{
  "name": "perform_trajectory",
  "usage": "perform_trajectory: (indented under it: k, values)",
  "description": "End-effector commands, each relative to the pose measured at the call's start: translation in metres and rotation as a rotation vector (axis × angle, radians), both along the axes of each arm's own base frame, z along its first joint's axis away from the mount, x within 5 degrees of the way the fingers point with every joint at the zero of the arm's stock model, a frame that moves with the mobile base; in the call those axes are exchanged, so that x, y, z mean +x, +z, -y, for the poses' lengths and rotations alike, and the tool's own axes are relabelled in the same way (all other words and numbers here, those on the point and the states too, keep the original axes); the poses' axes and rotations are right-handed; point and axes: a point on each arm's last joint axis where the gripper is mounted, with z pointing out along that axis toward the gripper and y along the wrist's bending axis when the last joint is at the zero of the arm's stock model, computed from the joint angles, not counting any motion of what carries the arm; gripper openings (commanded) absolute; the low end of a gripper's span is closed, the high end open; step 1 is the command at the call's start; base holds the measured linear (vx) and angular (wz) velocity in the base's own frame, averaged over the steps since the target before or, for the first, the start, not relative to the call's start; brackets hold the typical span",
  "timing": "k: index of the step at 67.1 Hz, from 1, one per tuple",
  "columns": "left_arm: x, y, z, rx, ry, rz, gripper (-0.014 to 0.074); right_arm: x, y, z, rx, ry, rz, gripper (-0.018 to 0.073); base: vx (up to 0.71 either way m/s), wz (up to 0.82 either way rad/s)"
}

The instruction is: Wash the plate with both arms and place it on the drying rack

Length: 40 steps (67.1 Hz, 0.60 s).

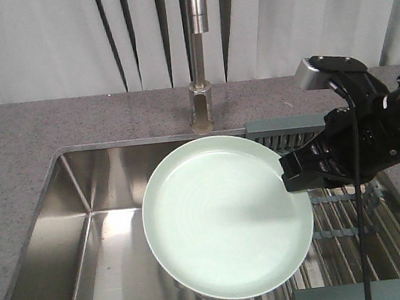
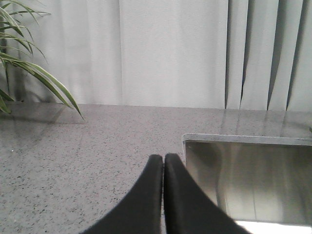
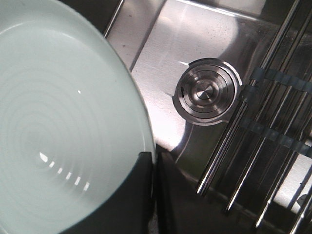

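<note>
The pale mint-green plate (image 1: 225,215) hangs tilted over the steel sink, below the tap. My right gripper (image 1: 293,172) is shut on the plate's right rim; in the right wrist view the plate (image 3: 63,117) fills the left and the rim is pinched between the black fingers of the right gripper (image 3: 154,161). The drying rack (image 1: 364,211) of steel rods with grey-green end pieces lies over the sink's right side, under the right arm; its rods (image 3: 253,146) show beside the drain. My left gripper (image 2: 163,158) is shut with nothing in it, over the countertop left of the sink.
The tap column (image 1: 200,85) stands behind the sink (image 1: 84,205). A round steel drain (image 3: 207,92) sits in the basin floor beside the rack. Grey speckled countertop (image 2: 87,146) surrounds the sink, with plant leaves (image 2: 29,63) at its far left. Curtains hang behind.
</note>
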Motion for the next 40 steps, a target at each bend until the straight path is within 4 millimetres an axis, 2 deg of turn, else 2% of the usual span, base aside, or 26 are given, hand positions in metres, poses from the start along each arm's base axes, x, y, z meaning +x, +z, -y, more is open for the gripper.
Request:
perform_trajectory:
  k: [1,40]
  values:
    - [-0.0033,0.0172,0.0005,-0.003,-0.007,0.118,-0.0006,-0.0021,0.0188,-0.0003,0.052,-0.015,0.081,-0.0001,0.02,-0.08]
    - [-0.0033,0.0172,0.0005,-0.003,-0.007,0.118,-0.0006,-0.0021,0.0188,-0.0003,0.052,-0.015,0.081,-0.0001,0.01,-0.04]
